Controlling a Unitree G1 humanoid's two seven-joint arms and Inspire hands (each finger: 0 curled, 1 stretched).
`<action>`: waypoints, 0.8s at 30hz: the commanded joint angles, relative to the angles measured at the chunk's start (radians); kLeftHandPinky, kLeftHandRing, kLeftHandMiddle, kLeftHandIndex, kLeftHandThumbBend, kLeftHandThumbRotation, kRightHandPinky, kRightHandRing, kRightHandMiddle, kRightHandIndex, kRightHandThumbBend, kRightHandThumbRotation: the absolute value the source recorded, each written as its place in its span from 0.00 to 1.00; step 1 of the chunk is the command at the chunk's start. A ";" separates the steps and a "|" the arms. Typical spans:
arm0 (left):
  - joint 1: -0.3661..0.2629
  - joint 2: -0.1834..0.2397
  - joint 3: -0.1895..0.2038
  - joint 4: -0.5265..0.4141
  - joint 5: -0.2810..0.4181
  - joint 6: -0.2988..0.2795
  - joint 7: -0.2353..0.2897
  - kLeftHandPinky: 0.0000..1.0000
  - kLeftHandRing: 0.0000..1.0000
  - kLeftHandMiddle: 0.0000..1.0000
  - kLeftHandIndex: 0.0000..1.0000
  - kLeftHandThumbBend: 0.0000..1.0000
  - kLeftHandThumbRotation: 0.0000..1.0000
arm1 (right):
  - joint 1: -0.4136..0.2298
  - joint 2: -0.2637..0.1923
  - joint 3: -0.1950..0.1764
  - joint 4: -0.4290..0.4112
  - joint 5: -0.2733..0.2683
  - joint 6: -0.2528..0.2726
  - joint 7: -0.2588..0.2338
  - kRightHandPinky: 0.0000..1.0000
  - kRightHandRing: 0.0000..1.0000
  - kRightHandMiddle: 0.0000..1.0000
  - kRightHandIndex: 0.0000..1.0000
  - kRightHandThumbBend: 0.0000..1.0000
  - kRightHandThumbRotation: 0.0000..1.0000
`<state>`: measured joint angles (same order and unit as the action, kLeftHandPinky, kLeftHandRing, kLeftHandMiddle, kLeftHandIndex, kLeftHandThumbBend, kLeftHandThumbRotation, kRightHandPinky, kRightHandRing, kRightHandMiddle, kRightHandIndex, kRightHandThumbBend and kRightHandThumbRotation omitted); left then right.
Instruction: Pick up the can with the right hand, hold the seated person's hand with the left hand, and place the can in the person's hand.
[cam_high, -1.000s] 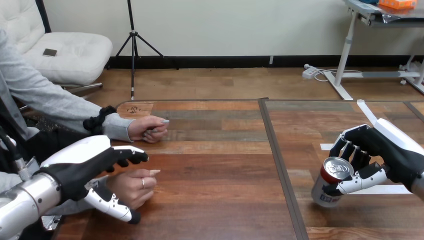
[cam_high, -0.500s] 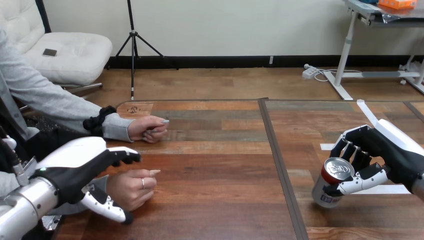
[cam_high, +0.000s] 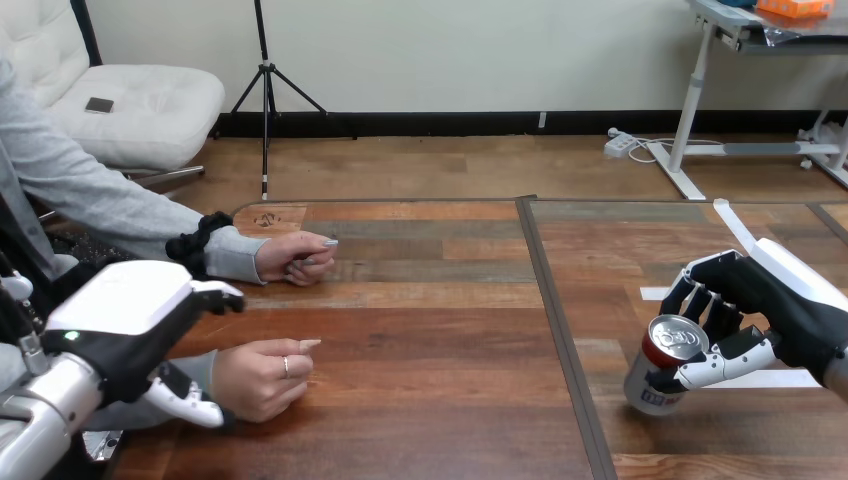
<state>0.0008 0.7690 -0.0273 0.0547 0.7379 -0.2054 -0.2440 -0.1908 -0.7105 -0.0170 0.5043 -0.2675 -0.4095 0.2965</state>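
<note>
Now, head view | left robot hand (cam_high: 125, 325) has drawn back toward the left edge of the desk (cam_high: 440, 400), open, spanning the wrist of the person's nearer hand (cam_high: 262, 375), no clasp seen | right robot hand (cam_high: 775, 315) unchanged, gripping the tilted can (cam_high: 660, 372) near the right edge | handover likely waits on that clasp.

Print on the can (cam_high: 648, 388) — too small to read.

Robot lab setup, wooden table (cam_high: 430, 330) marked with white tape (cam_high: 733, 222), person (cam_high: 70, 180) seated alongside
</note>
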 joint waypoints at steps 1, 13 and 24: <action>-0.033 0.023 -0.013 0.022 0.048 0.008 0.066 0.74 0.77 0.79 0.78 1.00 0.23 | -0.097 -0.021 -0.049 -0.015 0.042 -0.031 -0.024 0.27 0.30 0.35 0.41 0.86 0.00; -0.059 0.026 -0.031 0.107 0.105 0.004 0.152 0.71 0.75 0.77 0.76 1.00 0.24 | -0.090 -0.022 -0.047 -0.027 0.059 -0.010 -0.017 0.29 0.32 0.37 0.41 0.85 0.00; -0.083 0.030 -0.047 0.161 0.117 0.007 0.178 0.71 0.76 0.78 0.76 1.00 0.27 | -0.091 -0.022 -0.044 -0.020 0.056 -0.015 -0.022 0.30 0.33 0.38 0.41 0.85 0.00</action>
<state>-0.0065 0.7698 -0.0645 0.1955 0.8559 -0.1974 -0.0931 -0.1909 -0.7105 -0.0187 0.5042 -0.2342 -0.4119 0.2967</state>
